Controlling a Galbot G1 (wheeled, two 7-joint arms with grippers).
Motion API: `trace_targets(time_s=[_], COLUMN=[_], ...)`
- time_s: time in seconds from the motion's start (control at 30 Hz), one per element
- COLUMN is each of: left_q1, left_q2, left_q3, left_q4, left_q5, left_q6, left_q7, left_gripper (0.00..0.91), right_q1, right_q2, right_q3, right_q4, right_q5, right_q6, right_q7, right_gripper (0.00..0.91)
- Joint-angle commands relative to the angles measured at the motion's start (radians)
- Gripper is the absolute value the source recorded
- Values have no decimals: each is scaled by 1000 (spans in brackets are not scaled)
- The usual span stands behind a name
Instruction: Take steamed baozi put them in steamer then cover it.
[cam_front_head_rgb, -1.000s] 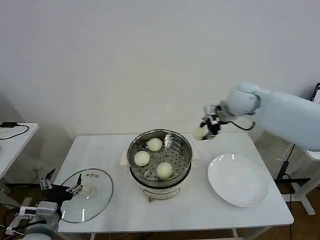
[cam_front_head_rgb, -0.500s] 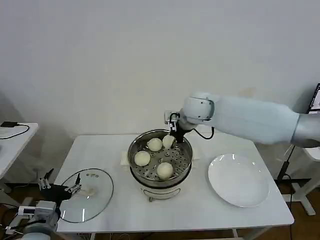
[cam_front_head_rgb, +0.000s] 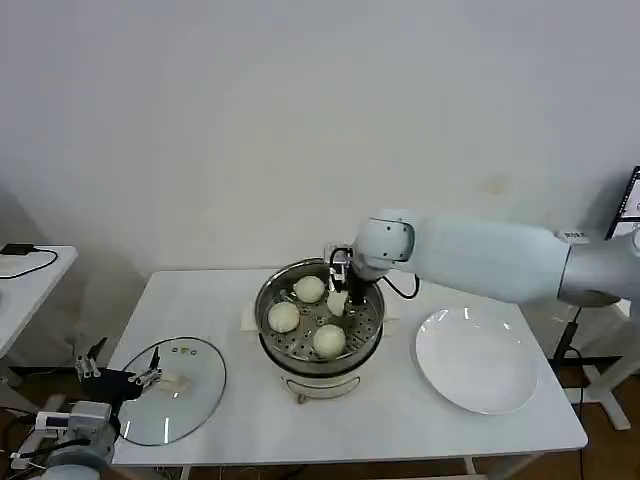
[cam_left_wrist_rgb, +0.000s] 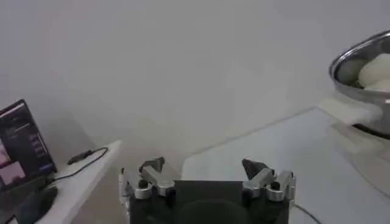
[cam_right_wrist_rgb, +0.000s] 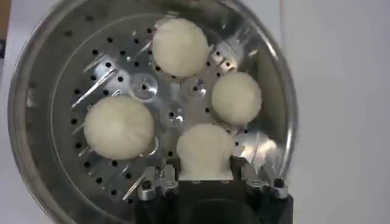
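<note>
Your right gripper (cam_front_head_rgb: 338, 298) was grasping a baozi (cam_right_wrist_rgb: 205, 151) low inside the steamer (cam_front_head_rgb: 366, 322), beside three other buns on the tray. Your left gripper (cam_left_wrist_rgb: 207, 173) waited released near the cover (cam_front_head_rgb: 190, 400) on the table (cam_front_head_rgb: 400, 420).

A white table (cam_front_head_rgb: 400, 420) stands against a pale wall and carries three things. The steamer (cam_front_head_rgb: 320, 345) sits on its white base about mid-table, toward the far side. To the left of it, near the table's front left corner, the cover (cam_front_head_rgb: 185, 390) lies flat, its pale handle near the middle of the glass. To the right of the steamer a flat white plate (cam_front_head_rgb: 478, 360) rests, well apart from the cover and just clear of the pot.
</note>
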Motion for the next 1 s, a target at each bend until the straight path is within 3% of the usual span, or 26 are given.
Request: trace_targets(time_s=[0.03,0.47,0.5,0.53,0.57,1.0], left_q1=[1,4,4,4,5,5], left_q2=[0,-1,-1,-1,-1,2], left_q3=[-2,-4,-3,-4,-4,-8], left_q4=[-1,-8,-8,-8,-8,-12], left_q5=[0,0,0,0,0,-1], left_q6=[0,0,0,0,0,0], left_q7=[1,1,1,1,1,1], left_gripper=[907,907,907,907,907,907], right_q1=[-36,-47,-47,-48,-48,-21], right_q2=[12,9,10,9,9,-38], right_q3=[3,8,9,9,9,82], right_q4=[-19,-28,-29,-31,-31,23], right_q5=[-38,-66,-71,-76,-76,-71], right_q6=[-18,-12,-11,-9,-10,-5], right_q7=[-3,-6,-6,-4,-4,27], right_gripper=[554,564,645,836,907,907])
